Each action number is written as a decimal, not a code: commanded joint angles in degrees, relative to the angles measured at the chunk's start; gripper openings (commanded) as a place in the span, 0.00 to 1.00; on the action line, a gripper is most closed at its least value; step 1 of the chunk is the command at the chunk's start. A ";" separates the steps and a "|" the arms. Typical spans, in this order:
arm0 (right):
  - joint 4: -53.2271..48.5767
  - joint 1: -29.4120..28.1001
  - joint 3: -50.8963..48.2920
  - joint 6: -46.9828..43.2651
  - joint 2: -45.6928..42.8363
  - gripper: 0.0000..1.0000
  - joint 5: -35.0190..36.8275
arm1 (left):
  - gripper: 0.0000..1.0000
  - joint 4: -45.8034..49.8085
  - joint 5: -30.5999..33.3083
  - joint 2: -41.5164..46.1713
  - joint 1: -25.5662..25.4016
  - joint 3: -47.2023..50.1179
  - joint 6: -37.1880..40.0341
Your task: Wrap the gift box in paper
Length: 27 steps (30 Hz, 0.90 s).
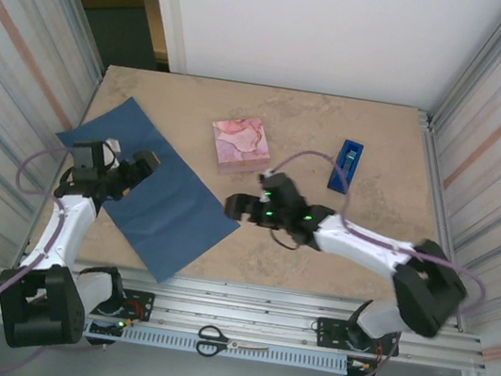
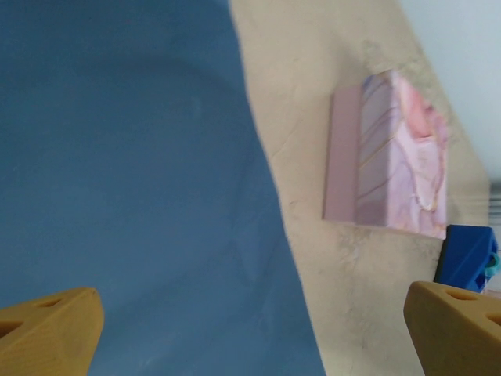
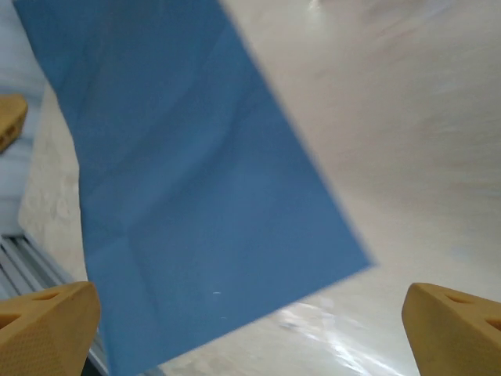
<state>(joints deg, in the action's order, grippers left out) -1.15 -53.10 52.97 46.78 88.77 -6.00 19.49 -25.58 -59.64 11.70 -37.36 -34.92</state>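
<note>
- The left gripper (image 1: 119, 161) has its jaws spread wide with nothing between them. It is above the paper's (image 1: 170, 215) 10 o'clock part, and it does not touch the sheet.
- In the left wrist view, the two yellow fingers (image 2: 48, 330) sit at the lower corners, far apart. Blue paper (image 2: 125, 157) spans the gap, with bare table (image 2: 305, 235) beside it.
- The right gripper (image 1: 255, 198) is also fully spread and empty. It is at the paper's 3 o'clock corner, just beside the sheet's edge.
- In the right wrist view its fingers (image 3: 458, 323) stand wide apart, with the paper's (image 3: 196, 196) corner and pale tabletop between them.
- The paper lies flat at 9 o'clock from the middle of the table (image 1: 379, 218), turned at an angle.
- The gift box (image 1: 240, 144) sits on bare table at about 12 o'clock, apart from the paper and from both grippers.
- A blue tape dispenser (image 1: 347, 165) lies at 2 o'clock.
- Scissors (image 1: 231, 342) rest on the front rail at 6 o'clock.
</note>
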 commanded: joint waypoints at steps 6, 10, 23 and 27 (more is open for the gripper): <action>-3.47 -10.40 19.01 2.76 21.58 0.98 -8.09 | 0.99 13.36 1.08 -0.12 1.29 -4.99 5.43; -7.26 -10.28 19.86 2.46 25.15 0.98 -9.91 | 0.99 14.07 0.04 -0.64 1.34 -6.01 7.15; -21.28 -3.34 5.32 -13.85 14.01 0.98 -9.22 | 0.99 12.33 -6.66 -6.78 -2.55 -8.25 10.22; -27.63 3.86 1.71 -22.05 8.62 0.98 -9.98 | 0.99 12.07 -4.37 -12.17 -8.88 -11.35 10.91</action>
<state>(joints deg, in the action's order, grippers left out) -16.88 -53.74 57.23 33.32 99.85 -17.67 31.44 -29.93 -68.97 5.93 -45.63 -26.17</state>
